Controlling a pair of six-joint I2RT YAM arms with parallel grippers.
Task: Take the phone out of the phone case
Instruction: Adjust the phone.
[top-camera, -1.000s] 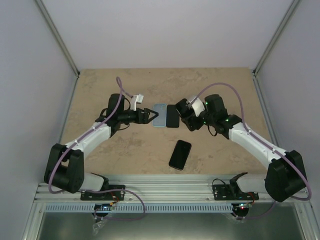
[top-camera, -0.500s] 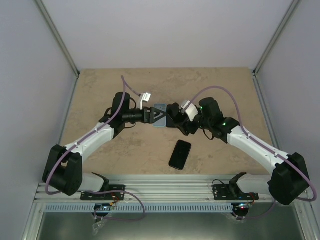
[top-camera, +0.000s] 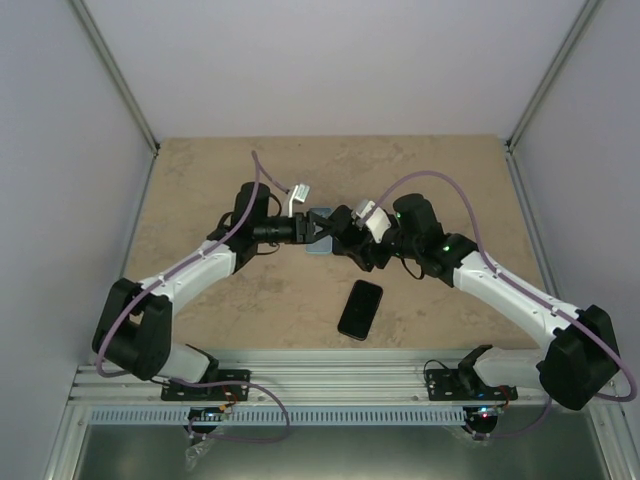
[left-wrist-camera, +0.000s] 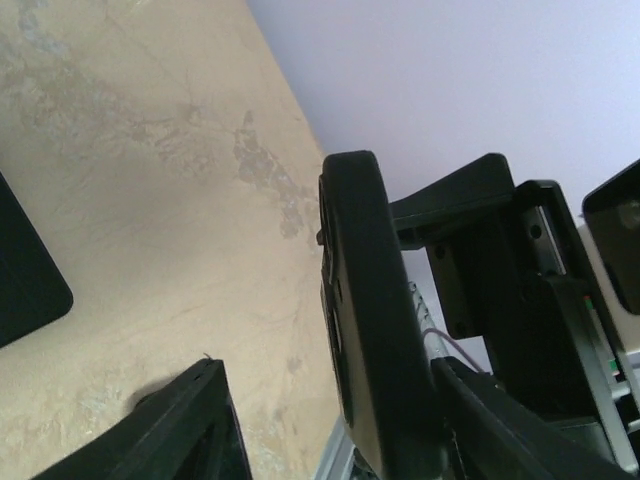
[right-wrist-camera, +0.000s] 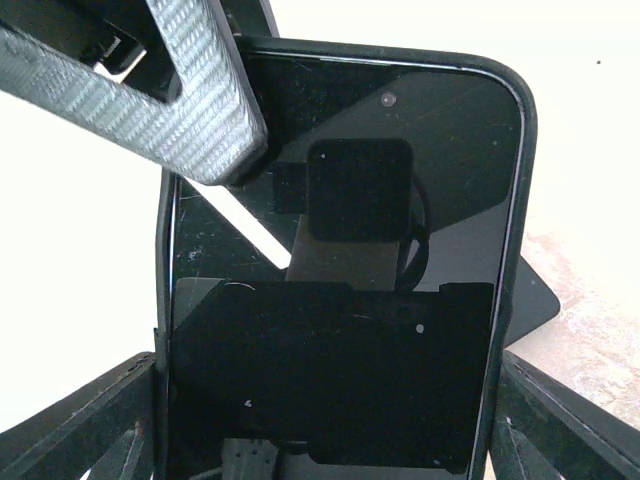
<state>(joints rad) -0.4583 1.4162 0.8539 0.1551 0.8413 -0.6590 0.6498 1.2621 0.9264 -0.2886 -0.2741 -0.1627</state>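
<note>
Broadly, the beige stone-patterned bench (top-camera: 220, 170) carried everything. The two white-and-black arms reached in from its near edge and met over the middle, the left arm (top-camera: 190, 270) from one side and the right arm (top-camera: 500, 285) from the other. Between them, held above the bench and turned on its edge, was the black glass-fronted phone (right-wrist-camera: 340, 300), sitting in its dark thin-rimmed case (left-wrist-camera: 362, 340).

The right tool (top-camera: 344, 238) was clenched on it, with one finger on each long side near the lower end, as the right wrist view showed. The left tool (top-camera: 313, 231) was not gripping. Its jaws stood apart around the upper end of the phone: one grey carbon-weave finger (right-wrist-camera: 190, 110) lay across the top corner of the screen, and the other was apart from the opposite face, with bench visible in the gap.

On the bench lay also a second black phone (top-camera: 360, 309), nearer to the arm bases and well apart from the tools. A pale blue flat piece (top-camera: 320, 214) lay just behind the tools, mostly hidden.

I judged that the step in hand was to take hold of the case at that corner, so the separation itself was not yet begun. The next move would need the left tool to catch only the rim of the case, not the glass, and then to peel it away while the right tool holds firm. If the finger pressed on the screen, both parts would likely come together.
</note>
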